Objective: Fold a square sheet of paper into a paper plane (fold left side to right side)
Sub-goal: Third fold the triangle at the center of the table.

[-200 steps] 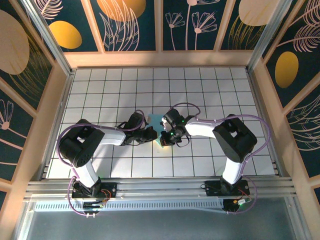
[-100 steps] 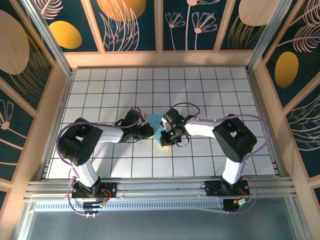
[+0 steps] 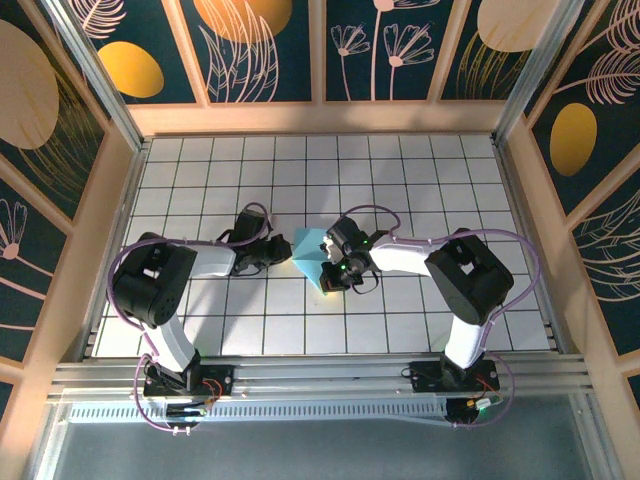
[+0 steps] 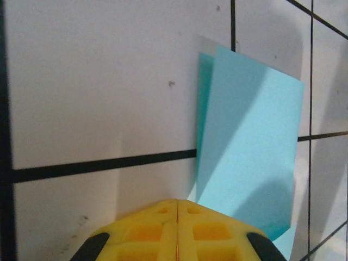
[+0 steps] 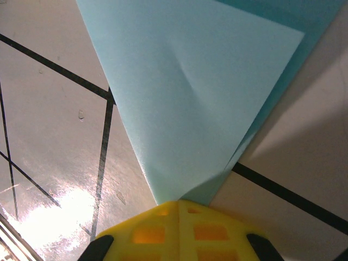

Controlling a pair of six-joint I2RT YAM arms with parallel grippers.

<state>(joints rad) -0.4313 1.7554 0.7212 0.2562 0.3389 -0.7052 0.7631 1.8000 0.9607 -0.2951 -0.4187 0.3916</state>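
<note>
Square sheet of paper lay doubled mid-frame, side fold seemingly in hand. Right gripper pinched its lower corner; left gripper closed, empty, alongside. Next, likely: press crease.

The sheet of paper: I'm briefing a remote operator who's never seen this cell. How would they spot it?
On the white tiled table, look mid-table where the two black arms meet. The sheet of paper lies folded between the left gripper and the right gripper, the only light-blue thing on the white tiles.
</note>
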